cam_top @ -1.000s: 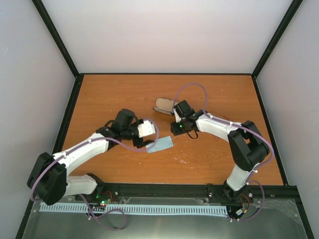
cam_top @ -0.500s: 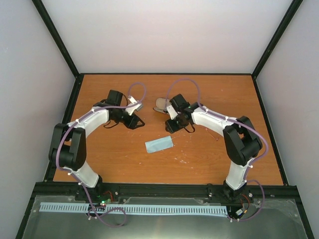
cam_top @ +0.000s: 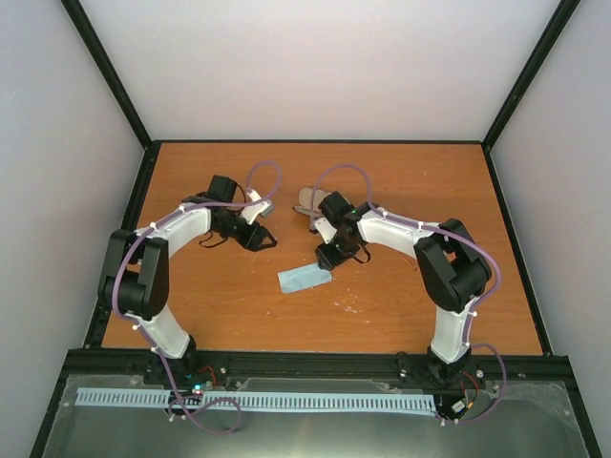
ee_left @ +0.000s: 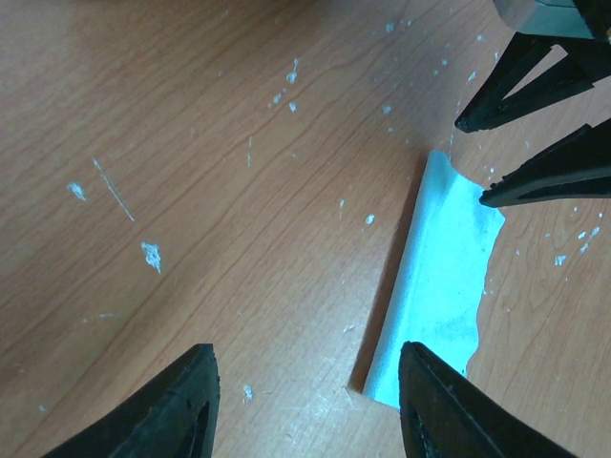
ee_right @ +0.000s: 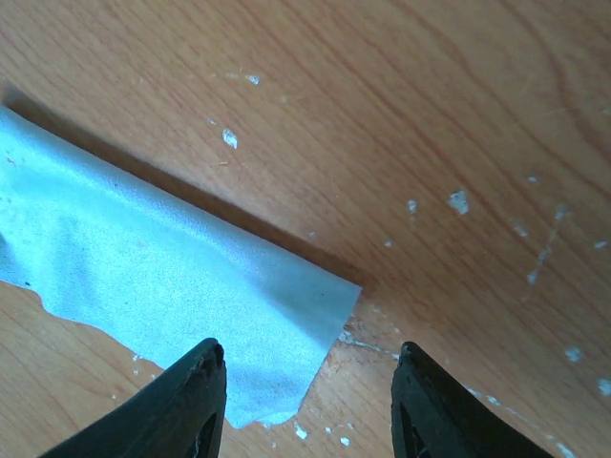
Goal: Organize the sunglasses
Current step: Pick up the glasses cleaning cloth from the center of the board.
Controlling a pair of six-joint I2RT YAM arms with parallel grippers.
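The pale blue cloth lies flat on the table, also seen in the left wrist view and the right wrist view. My right gripper hovers open just over the cloth's far corner. Its black fingers show in the left wrist view. My left gripper is open and empty to the left of the cloth. The brown case lies behind the right wrist, partly hidden. I cannot make out the sunglasses for certain. Thin dark loops lie by the left arm.
The wooden table is bordered by a black frame and pale walls on three sides. White flecks and scratches mark the wood.
My left arm swung away from the cloth to the back left, then held there. My right gripper came forward and down from the case to the cloth's corner.
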